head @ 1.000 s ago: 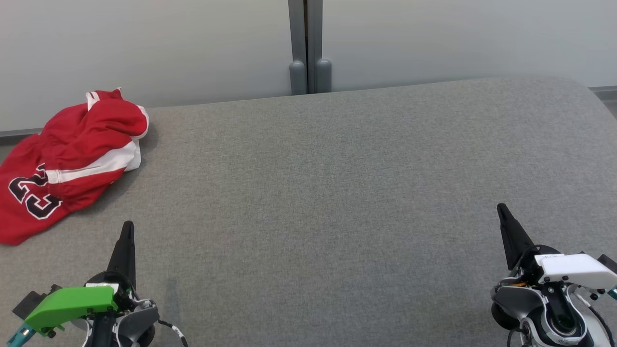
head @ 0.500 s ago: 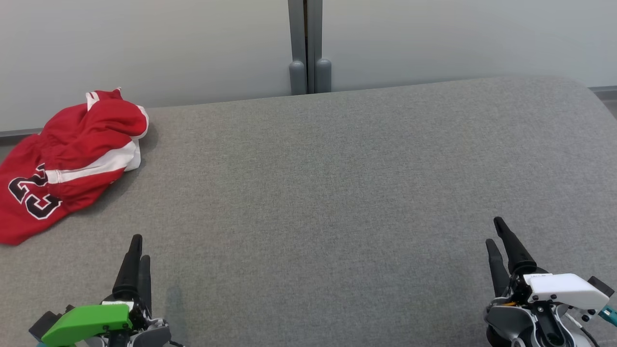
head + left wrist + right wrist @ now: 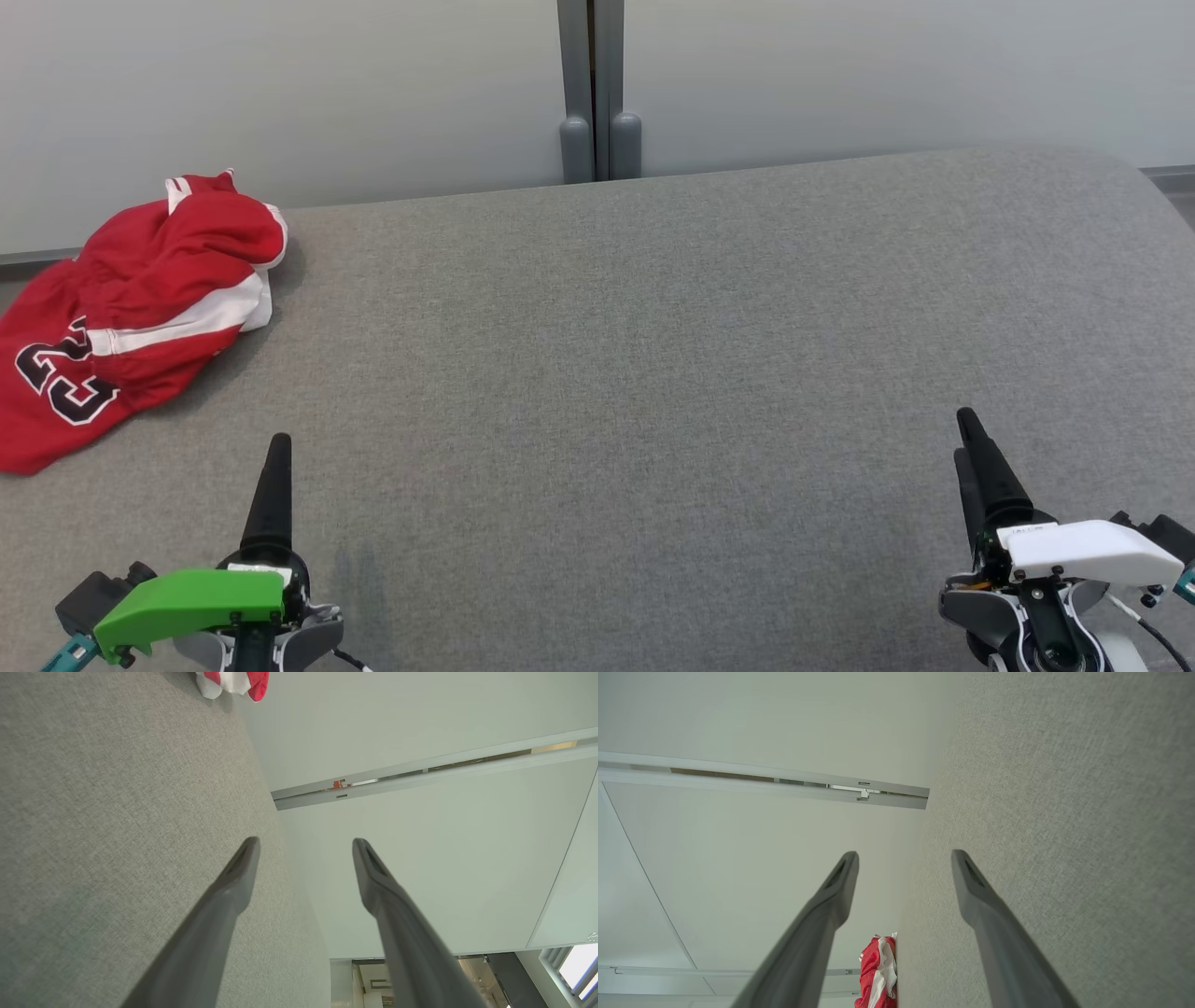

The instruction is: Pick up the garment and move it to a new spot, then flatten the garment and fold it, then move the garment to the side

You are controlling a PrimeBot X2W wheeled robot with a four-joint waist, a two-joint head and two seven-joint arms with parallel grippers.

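Observation:
The garment [image 3: 131, 308] is a crumpled red jersey with white stripes and a dark number, lying at the far left of the grey table [image 3: 635, 373]. A corner of the garment [image 3: 233, 681] shows at the top of the left wrist view, and the garment [image 3: 878, 973] appears low in the right wrist view. My left gripper [image 3: 277, 448] hovers near the front left, well short of the garment, open and empty [image 3: 303, 847]. At the front right my right gripper [image 3: 963, 431] is open too, with nothing between its fingers [image 3: 903, 858].
A pale wall with a grey vertical post [image 3: 597, 89] stands just behind the table's far edge. The table's rounded right corner [image 3: 1120, 168] curves away at the back right.
Both grippers went from shut to open. The left gripper moved slightly right; the right gripper pulled back a little. The garment has not moved.

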